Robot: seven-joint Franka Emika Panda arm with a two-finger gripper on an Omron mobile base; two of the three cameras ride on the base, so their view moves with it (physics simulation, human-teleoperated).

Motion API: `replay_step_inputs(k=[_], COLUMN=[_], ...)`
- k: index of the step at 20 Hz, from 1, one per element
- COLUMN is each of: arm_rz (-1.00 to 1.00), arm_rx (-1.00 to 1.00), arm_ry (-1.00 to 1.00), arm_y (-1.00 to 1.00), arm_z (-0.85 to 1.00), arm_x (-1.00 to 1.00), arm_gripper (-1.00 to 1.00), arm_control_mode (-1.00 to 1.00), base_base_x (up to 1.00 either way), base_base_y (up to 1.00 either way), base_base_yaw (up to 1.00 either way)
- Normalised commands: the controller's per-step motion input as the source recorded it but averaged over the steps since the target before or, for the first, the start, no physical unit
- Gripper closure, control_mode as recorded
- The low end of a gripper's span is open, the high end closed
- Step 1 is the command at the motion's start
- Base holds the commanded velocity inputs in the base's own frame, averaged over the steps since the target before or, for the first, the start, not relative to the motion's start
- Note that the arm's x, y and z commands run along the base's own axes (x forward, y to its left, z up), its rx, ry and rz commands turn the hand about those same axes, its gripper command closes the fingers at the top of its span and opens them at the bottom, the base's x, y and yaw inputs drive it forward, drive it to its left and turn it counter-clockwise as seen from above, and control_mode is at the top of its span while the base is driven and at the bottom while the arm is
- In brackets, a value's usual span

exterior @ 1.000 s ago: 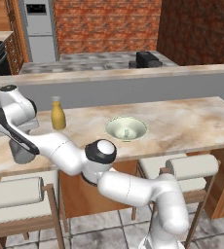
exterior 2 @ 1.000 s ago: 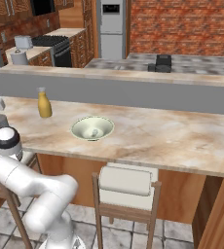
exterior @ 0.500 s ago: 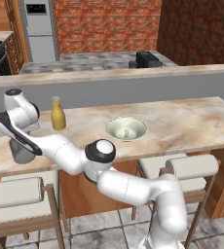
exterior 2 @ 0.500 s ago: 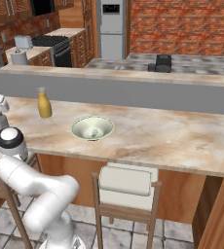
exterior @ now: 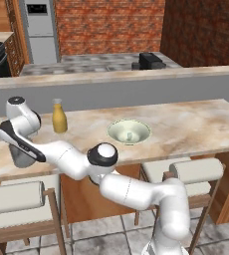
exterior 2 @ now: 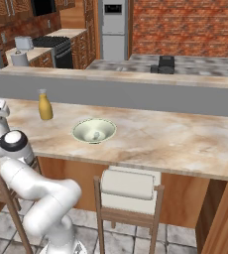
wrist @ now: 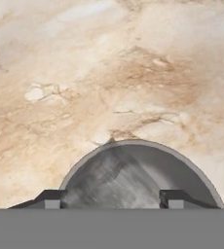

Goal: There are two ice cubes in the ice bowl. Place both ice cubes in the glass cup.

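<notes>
Gripper (wrist: pixel 114 200) hovering directly over the glass cup (wrist: pixel 133 177) at the bottom centre of the hand view, tips set moderately apart, nothing visible between them. Same cup seen as a grey tumbler at the far left of the left base view, on the marbled surface (exterior: pixel 186 124), under the arm's dark hand.

Risks, as a judgement: dropping lower with one tip close over the rim could clip the cup and tip it or push it toward the near edge of the surface. Swinging off toward the centre of the frame could brush the yellow bottle (exterior: pixel 59 117) standing between cup and bowl.

Containers: pale bowl (exterior: pixel 129 132) in the middle of the left base view, well apart from the cup, with one small whitish ice cube (exterior: pixel 130 135) near its centre. Cup interior grey and streaked; cannot tell whether a cube lies inside.
</notes>
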Motion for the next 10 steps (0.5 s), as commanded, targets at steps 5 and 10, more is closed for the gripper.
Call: replay_step_inputs(k=[5, 10], arm_rz=[0.00, 0.00], arm_rx=[0.00, 0.00], arm_ry=[0.00, 0.00], arm_y=[0.05, 0.00], arm_z=[-0.01, 0.00], arm_x=[0.09, 0.02], arm_gripper=[-1.00, -1.00], arm_control_mode=[-1.00, -1.00], base_base_x=[0.00, 0.00], base_base_y=[0.00, 0.00], base_base_yaw=[0.00, 0.00])
